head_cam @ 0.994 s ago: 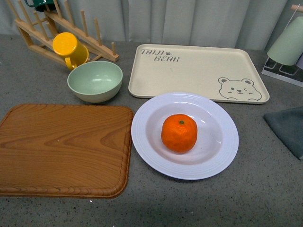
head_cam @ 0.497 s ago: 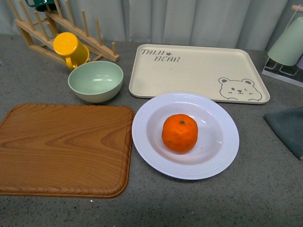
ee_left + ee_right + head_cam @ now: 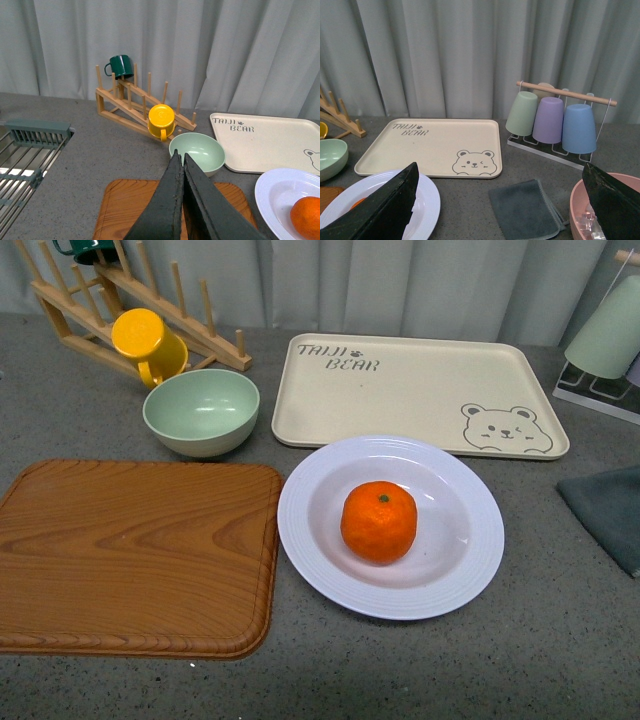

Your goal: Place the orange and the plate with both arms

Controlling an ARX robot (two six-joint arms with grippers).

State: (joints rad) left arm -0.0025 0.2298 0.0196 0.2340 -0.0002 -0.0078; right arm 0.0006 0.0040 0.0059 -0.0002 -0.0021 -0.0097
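since the orange (image 3: 379, 521) sits in the middle of the plate (image 3: 470, 570) on the desk (image 3: 560, 660), slightly right of centre, the right jaws, wide apart, seem nearer; the left jaws are pressed together above the wooden board (image 3: 130, 555).
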